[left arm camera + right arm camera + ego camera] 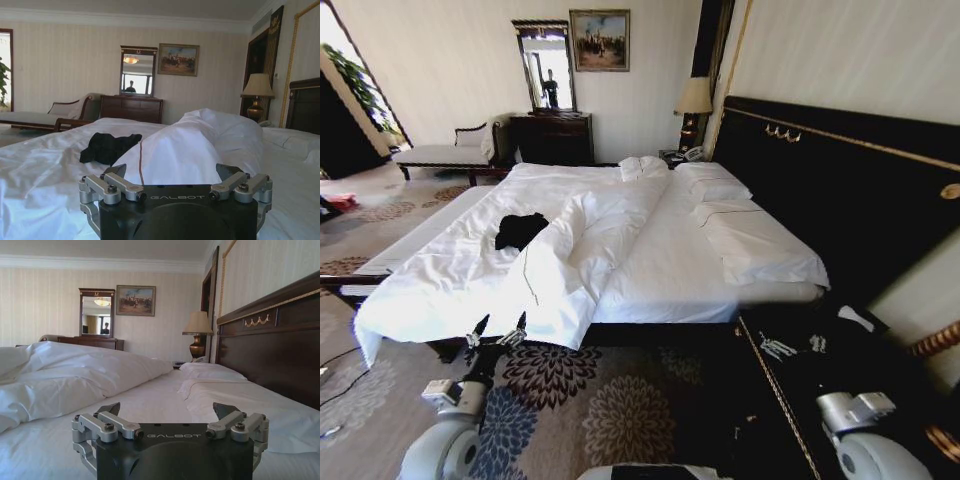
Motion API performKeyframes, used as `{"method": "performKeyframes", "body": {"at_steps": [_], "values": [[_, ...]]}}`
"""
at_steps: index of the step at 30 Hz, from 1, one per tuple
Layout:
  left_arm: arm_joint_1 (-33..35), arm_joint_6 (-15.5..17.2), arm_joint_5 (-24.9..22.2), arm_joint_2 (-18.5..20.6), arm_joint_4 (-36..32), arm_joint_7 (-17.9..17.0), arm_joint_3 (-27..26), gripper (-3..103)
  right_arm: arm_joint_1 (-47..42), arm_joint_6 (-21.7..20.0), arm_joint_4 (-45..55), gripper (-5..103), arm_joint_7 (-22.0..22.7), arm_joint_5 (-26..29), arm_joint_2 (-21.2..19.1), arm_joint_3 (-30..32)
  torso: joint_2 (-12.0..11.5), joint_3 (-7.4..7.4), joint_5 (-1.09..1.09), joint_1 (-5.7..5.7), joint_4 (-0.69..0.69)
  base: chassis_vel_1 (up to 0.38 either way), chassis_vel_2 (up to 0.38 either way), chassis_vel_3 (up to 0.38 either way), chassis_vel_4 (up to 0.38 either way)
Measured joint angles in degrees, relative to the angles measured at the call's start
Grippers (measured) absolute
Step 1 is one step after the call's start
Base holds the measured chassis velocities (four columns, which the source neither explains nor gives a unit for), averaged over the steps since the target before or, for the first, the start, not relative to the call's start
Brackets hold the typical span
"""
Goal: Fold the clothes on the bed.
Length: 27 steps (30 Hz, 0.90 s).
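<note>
The clothes are one black T-shirt (pixel 520 230), lying crumpled on the left half of the bed (pixel 650 270), on the white duvet. In the left wrist view the T-shirt (pixel 107 147) sits a little beyond my left gripper (pixel 172 172), which is open and empty. From the head view, the left gripper (pixel 498 331) hovers at the near edge of the bed, short of the shirt. My right gripper (pixel 797 346) is open and empty at the bed's near right corner. In its wrist view the right gripper (pixel 167 410) looks along the bare sheet (pixel 150 400) beside the headboard.
A thick ridge of folded-back duvet (pixel 585 240) runs down the middle of the bed, right of the shirt. The dark headboard (pixel 840 180) walls the right side. Pillows (pixel 715 185), a lamp (pixel 694 98), a dresser (pixel 552 138) and a bench (pixel 445 153) stand farther off. Patterned carpet (pixel 620 410) lies below.
</note>
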Motion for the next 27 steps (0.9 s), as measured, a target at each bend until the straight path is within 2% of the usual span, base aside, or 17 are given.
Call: {"method": "performKeyframes", "body": {"at_steps": [7,27], "values": [[0.1,0.4,-1.5,0.2,-0.5,-0.1,-0.2,100,-0.1,0.1,0.0,100,-0.1,-0.3,0.2,0.0,0.0,0.00,0.00,0.01,0.00,-0.136,0.129,0.126,-0.133],[0.9,0.0,0.4,1.1,-2.1,0.5,-0.8,100,0.0,0.4,0.6,100,-0.2,-1.2,0.7,0.0,0.0,0.00,-0.01,0.00,0.00,-0.119,0.126,0.127,-0.125]]}}
